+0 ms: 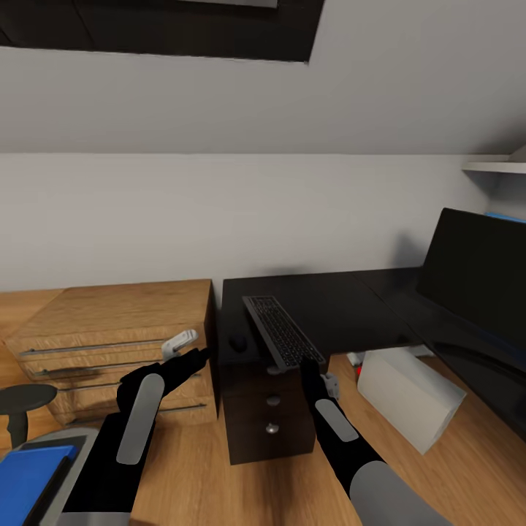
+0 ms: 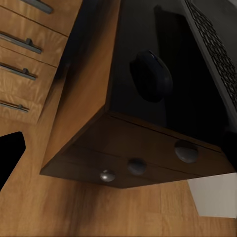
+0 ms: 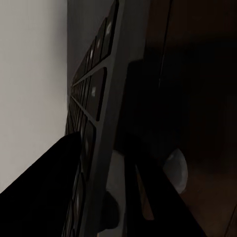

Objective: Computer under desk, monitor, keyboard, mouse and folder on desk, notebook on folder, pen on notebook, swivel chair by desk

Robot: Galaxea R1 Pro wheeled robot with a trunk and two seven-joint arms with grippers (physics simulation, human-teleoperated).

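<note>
The silver-grey keyboard [image 1: 281, 332] lies tilted on the black desk [image 1: 343, 299], its near end over the front edge. My right gripper [image 1: 311, 365] is shut on that end, and in the right wrist view dark fingers [image 3: 44, 192] flank the keyboard [image 3: 98, 98]. The dark mouse [image 1: 237, 342] rests on the desk to the left of the keyboard, and the left wrist view shows the mouse [image 2: 150, 75] too. My left gripper [image 1: 196, 356] hovers open by the desk's left front corner, holding nothing. The monitor [image 1: 475, 277] stands at the right, with the computer [image 1: 409, 398] below the desk. The blue folder [image 1: 29, 475] lies on the swivel chair [image 1: 22, 400].
A light-wood drawer unit [image 1: 109, 343] stands against the desk's left side. The black drawer block [image 1: 267, 420] with round knobs sits under the desk corner between my arms. A white wall shelf [image 1: 497, 166] hangs at the upper right. Wood floor runs in front.
</note>
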